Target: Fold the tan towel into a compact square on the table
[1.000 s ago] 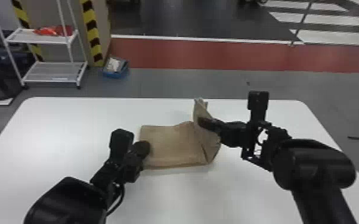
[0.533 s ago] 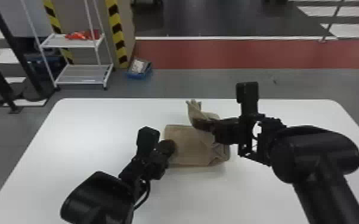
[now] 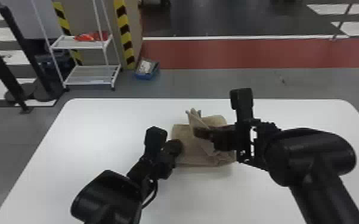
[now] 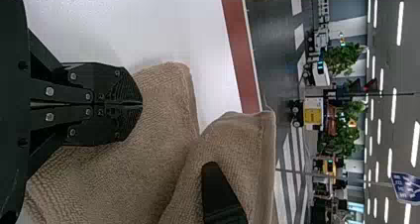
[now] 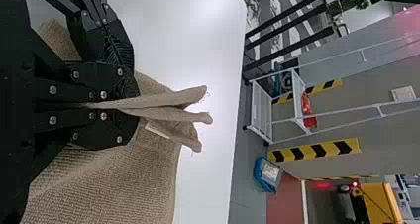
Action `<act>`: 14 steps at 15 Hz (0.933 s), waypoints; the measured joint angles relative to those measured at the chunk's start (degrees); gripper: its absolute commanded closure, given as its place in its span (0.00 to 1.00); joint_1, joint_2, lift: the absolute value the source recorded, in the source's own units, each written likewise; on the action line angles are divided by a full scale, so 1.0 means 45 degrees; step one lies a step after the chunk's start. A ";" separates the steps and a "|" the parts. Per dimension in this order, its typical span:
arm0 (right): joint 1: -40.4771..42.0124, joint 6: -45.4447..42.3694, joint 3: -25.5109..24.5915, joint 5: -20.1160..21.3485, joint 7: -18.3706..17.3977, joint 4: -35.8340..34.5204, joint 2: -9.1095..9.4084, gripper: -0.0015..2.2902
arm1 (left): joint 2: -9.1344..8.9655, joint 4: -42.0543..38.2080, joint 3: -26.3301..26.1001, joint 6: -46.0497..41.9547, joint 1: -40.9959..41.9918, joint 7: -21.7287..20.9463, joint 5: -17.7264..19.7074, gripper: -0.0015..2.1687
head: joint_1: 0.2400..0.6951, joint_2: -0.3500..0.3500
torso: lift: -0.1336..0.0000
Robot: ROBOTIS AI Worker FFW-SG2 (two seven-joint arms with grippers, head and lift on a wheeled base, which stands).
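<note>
The tan towel [image 3: 187, 152] lies on the white table, its right part lifted and bent over toward the left. My left gripper [image 3: 178, 146] rests at the towel's left edge; in the left wrist view the left gripper [image 4: 141, 104] is shut, its fingertips pressed together over the cloth [image 4: 119, 179]. Just right of it, my right gripper [image 3: 198, 133] holds a raised flap above the flat part. Seen from the right wrist, the right gripper [image 5: 136, 106] is shut on layered towel edges [image 5: 168, 101] that stick out past its tips.
The white table [image 3: 98, 128] extends around the towel on all sides. Beyond it on the floor stand a white shelf rack [image 3: 92, 71], a blue bin [image 3: 147, 70] and black posts [image 3: 18, 74].
My right gripper has moved left toward the left gripper, carrying the held flap over the towel. The left gripper stays at the towel's left edge. The head view has turned left.
</note>
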 measured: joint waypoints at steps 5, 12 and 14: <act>0.0094 -0.0068 0.0062 -0.0056 -0.0001 0.0194 0.0194 0.09 | 0.0033 0.0029 0.0024 -0.0002 -0.0005 0.0023 0.0001 0.99 | 1.00 0.60 | 0.18; 0.1192 -0.0184 -0.0907 -0.0938 0.0126 -0.0781 0.0073 0.02 | -0.0004 0.0079 -0.0018 -0.0002 -0.0004 0.0065 -0.0002 0.99 | 1.00 0.58 | 0.18; 0.1956 -0.0222 -0.1544 -0.1219 0.0246 -0.1879 -0.0042 0.10 | -0.0005 0.0114 -0.0020 -0.0013 -0.0005 0.0093 0.0013 0.99 | 1.00 0.55 | 0.18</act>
